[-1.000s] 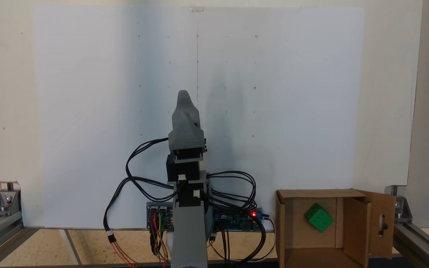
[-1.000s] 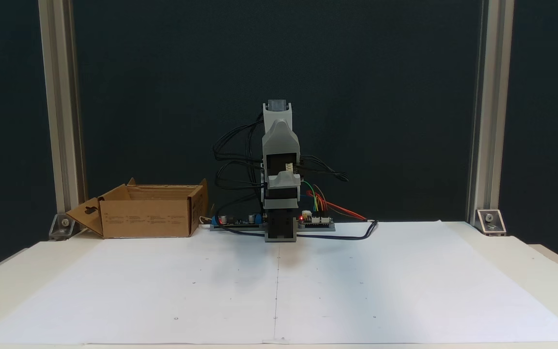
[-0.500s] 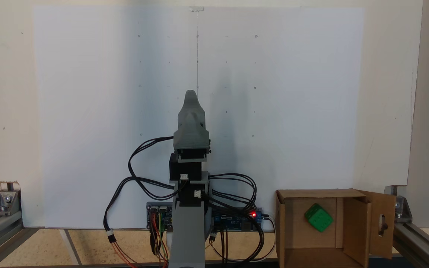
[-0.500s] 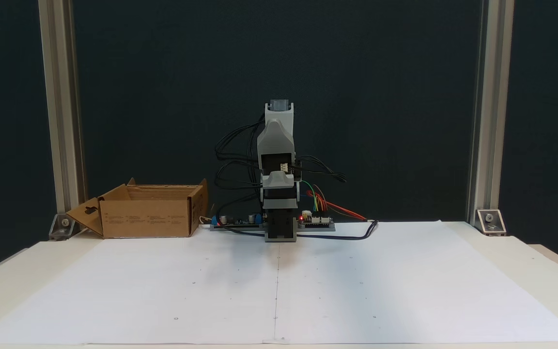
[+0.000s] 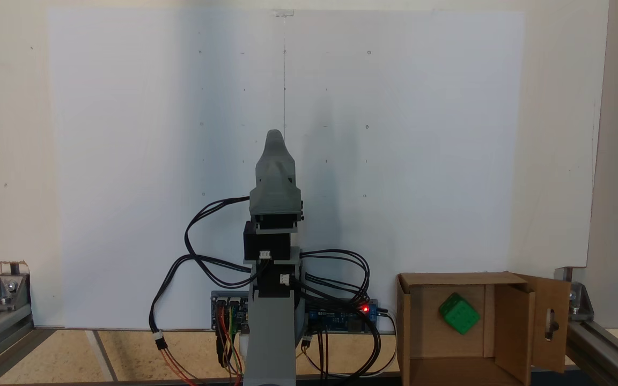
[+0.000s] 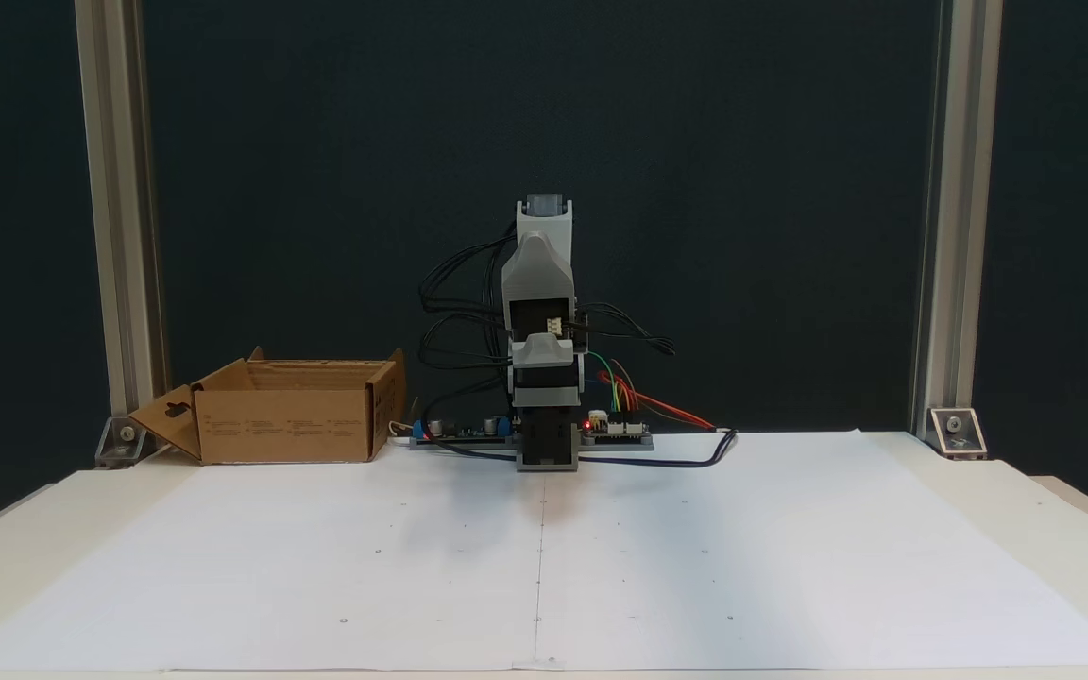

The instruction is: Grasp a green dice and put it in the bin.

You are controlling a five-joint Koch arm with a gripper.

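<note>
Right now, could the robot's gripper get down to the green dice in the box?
Probably yes. The green dice lies in the bin, whose top is open, with nothing over it. The gripper is folded up, away from the bin.

dice (image 5: 458, 313) in bin (image 5: 419, 332), right of arm (image 5: 274, 225)
</note>
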